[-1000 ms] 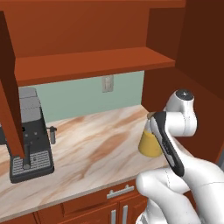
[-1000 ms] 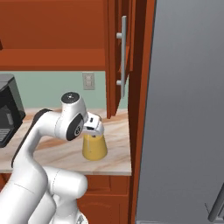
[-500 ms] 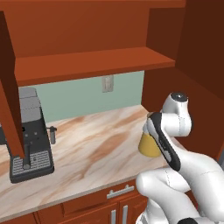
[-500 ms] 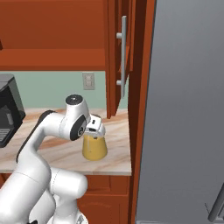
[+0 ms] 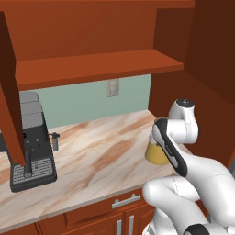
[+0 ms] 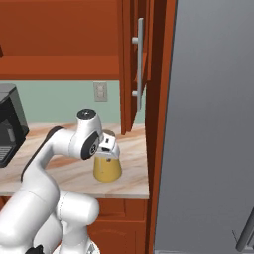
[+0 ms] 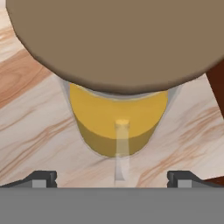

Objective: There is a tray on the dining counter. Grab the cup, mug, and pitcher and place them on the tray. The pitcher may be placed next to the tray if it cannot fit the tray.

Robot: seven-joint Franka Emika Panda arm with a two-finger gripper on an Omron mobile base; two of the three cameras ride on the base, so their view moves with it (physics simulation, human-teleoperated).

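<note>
Light is even and soft across all three rendered views, with no visible lamp and no glare on any surface. In the left base view the marbled counter point(image 5: 92, 156) is brightly lit, while the underside of the wooden shelf point(image 5: 101, 69) and the cabinet wall at right sit in flat, darker tones. The coffee machine point(image 5: 32, 142) casts only a faint shadow. In the right base view the grey refrigerator door point(image 6: 208, 124) shows a gentle gradient. The hand view sits very close to the pitcher point(image 7: 118, 127); its tan lid point(image 7: 118, 39) looms large with soft edges. Edges elsewhere are slightly jagged and low in detail.
</note>
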